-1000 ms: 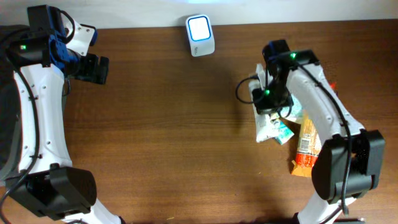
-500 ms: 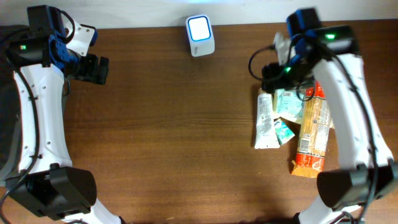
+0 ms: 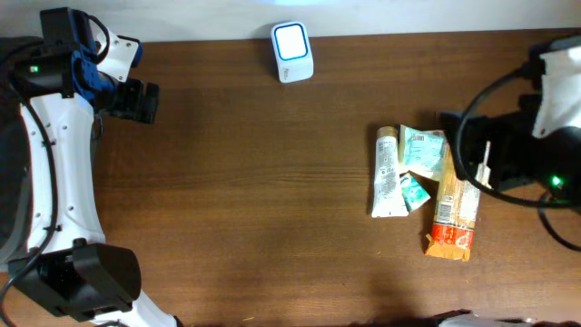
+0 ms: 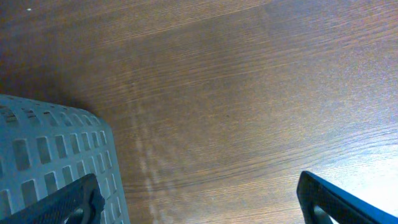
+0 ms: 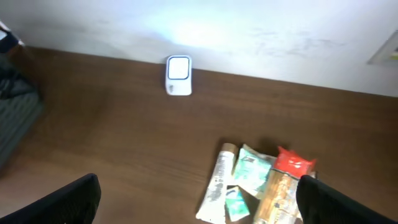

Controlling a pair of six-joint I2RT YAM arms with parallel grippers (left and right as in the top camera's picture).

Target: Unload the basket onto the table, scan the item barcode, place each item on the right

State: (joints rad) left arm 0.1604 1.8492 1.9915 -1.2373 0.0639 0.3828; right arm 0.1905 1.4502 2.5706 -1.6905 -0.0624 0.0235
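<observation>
We find the right hand [image 5: 198,180] high above the tabletop [image 3: 254,200], fingers spread wide, holding nothing. The items lie in a touching heap below and ahead of it: a white tube [image 3: 388,186], a teal sachet [image 3: 423,150], a smaller teal packet [image 3: 415,193] and an orange snack bar [image 3: 457,209]. The barcode scanner [image 3: 292,51] stands well beyond the hand, apart from the heap. The left hand [image 3: 138,100] is likewise wide and empty, with a grey slotted basket [image 4: 50,162] beside it.
</observation>
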